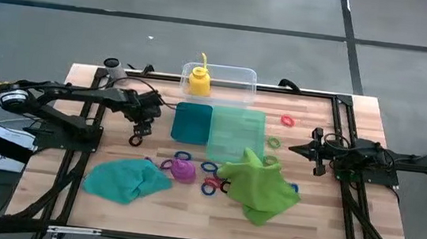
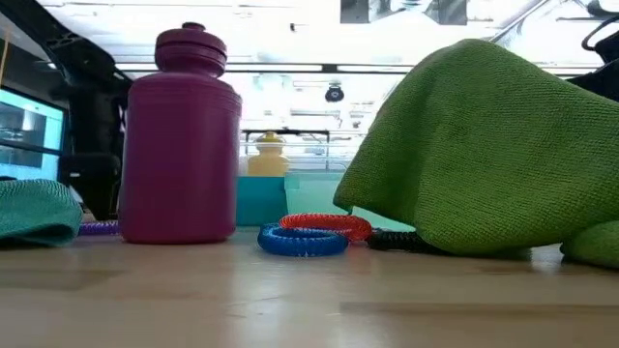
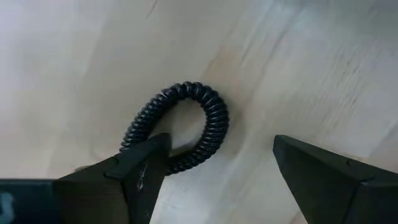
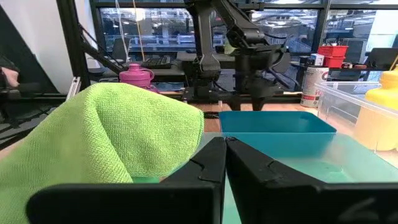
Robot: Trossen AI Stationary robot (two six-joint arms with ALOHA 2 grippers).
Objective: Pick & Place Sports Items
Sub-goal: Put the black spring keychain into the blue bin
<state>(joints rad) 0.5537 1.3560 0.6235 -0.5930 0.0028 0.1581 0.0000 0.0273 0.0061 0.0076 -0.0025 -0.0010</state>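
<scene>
A black coiled ring [image 3: 186,121] lies flat on the wooden table, left of the teal tray [image 1: 191,123]. My left gripper [image 3: 221,146] points down over it, open, with one finger on each side of the ring's edge [image 1: 137,139]. My right gripper [image 4: 225,146] is shut and level at the table's right, clear of everything. A yellow bottle [image 1: 199,81] stands in the clear tub [image 1: 238,78]. A purple bottle [image 2: 184,135] stands upright at the table's near side. A teal cloth [image 1: 126,180] and a lime-green cloth [image 1: 260,190] lie bunched on the table. My left gripper comes at the black ring from above with its jaws wide apart. One finger [image 3: 134,177] covers part of the ring's coil [image 3: 186,163]. I cannot tell whether it touches the ring, which lies flat on the table.
Loose rings lie about: blue [image 2: 302,242] and red [image 2: 324,224] beside the purple bottle, another red [image 1: 287,121] and a green one [image 1: 274,142] right of the tray. Bare wood shows along the table's near edge [image 1: 186,228]. Black frame rails run along both sides.
</scene>
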